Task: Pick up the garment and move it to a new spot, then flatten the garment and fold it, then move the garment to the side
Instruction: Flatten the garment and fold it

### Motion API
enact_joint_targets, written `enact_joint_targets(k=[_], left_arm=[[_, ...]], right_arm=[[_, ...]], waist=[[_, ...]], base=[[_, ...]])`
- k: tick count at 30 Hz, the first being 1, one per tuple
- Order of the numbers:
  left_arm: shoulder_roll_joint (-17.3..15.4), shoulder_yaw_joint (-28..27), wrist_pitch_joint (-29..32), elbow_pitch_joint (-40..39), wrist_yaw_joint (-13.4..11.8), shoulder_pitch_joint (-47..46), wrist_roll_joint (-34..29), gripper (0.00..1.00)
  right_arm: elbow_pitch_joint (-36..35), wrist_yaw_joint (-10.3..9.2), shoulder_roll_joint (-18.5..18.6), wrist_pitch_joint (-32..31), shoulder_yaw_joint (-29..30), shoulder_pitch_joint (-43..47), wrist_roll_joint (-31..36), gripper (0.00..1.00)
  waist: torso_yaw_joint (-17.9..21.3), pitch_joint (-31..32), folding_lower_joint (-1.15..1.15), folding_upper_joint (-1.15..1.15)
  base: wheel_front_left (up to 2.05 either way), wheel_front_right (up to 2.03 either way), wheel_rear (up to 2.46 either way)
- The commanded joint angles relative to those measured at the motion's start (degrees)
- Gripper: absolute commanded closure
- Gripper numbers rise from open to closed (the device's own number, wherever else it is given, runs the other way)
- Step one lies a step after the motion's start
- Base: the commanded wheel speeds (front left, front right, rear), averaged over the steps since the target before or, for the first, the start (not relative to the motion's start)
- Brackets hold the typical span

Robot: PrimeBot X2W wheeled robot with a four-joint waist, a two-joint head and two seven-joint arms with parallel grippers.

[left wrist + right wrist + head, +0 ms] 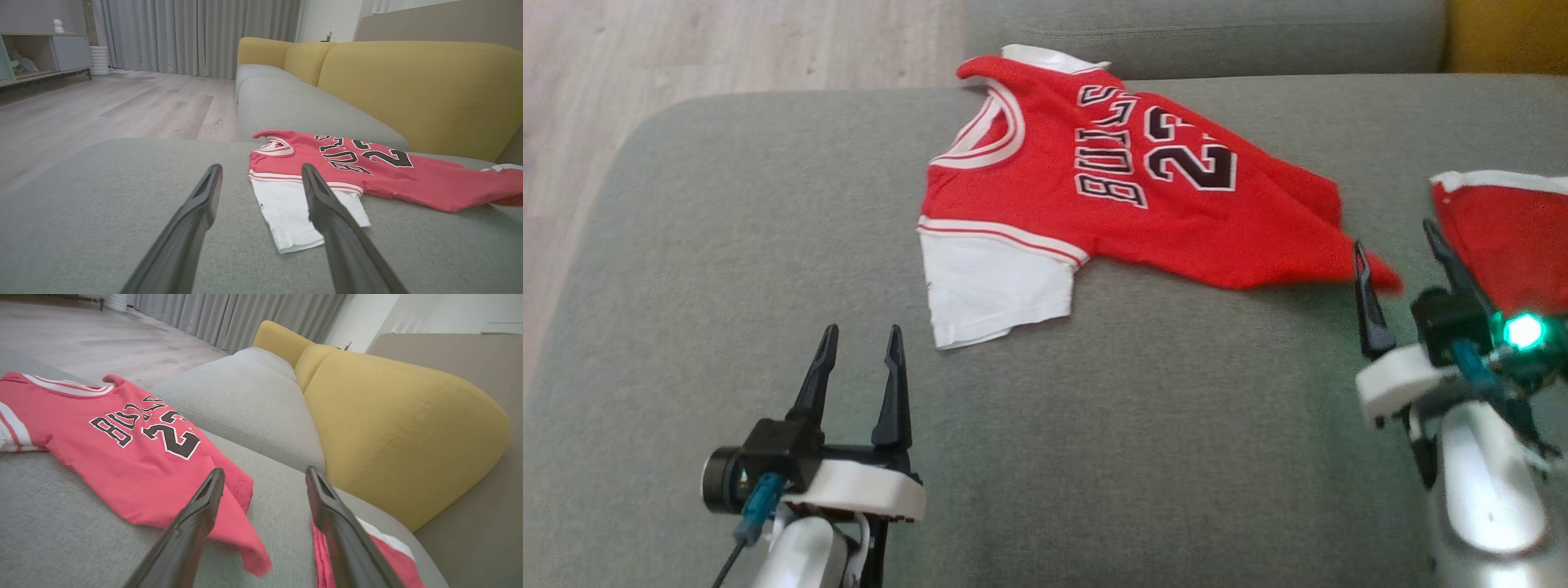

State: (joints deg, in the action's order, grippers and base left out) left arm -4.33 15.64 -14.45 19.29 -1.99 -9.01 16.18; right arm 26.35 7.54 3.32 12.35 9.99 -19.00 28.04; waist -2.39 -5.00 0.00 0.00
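**Operator:** What is the head view showing me?

**Spotter:** Your red jersey (1094,204) is lying print side up on the grey seat cushion (768,286). Its collar is reaching the cushion's far edge and its white sleeve (992,286) is pointing toward the near edge. Your left gripper (863,331) is hovering over the near left part of the cushion, fingers spread and grasping nothing. Your right gripper (1393,235) is standing by the right edge, fingers parted and empty, with the jersey's blurred hem corner just beside one finger. A second piece of red cloth (1503,229) with a white edge is lying behind it. I cannot tell whether that piece belongs to the jersey.

**Operator:** And the left wrist view?

**Spotter:** Your two fingers are standing wide apart, and one is crossing in front of the sleeve. Yellow back cushions (408,90) are rising along the far edge, with wooden floor (102,106) and grey curtains (184,36) beyond.

**Operator:** The right wrist view?

**Spotter:** Your fingers are parted with bare cushion and the jersey's hem corner between them. The blurred hem corner is passing under one finger and the red-and-white cloth under the other. I cannot tell whether either is touching.
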Motion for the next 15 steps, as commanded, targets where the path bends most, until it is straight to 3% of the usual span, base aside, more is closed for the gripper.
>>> enact_joint_targets(k=[1,8,15], left_arm=[[-0.36,-2.28,-0.55,-1.93,0.09,-1.69,-0.61,0.0],[-0.9,-2.74,-0.55,-2.23,0.42,-2.23,-0.95,0.0],[-1.05,-2.87,-0.55,-2.03,0.74,-2.84,-1.06,0.0]], right_arm=[[-3.22,-0.05,-0.34,1.08,-1.88,0.71,-2.71,0.0],[-8.82,-0.05,-0.43,2.28,-7.98,8.89,-20.19,0.0],[-10.9,-0.05,-0.44,2.57,-9.65,10.48,-25.78,0.0]], waist=[[1.52,0.32,0.0,0.0],[4.81,-0.43,0.0,0.0],[6.69,-0.95,0.0,0.0]], base=[[0.0,0.0,0.0],[0.0,0.0,0.0],[0.0,0.0,0.0]])
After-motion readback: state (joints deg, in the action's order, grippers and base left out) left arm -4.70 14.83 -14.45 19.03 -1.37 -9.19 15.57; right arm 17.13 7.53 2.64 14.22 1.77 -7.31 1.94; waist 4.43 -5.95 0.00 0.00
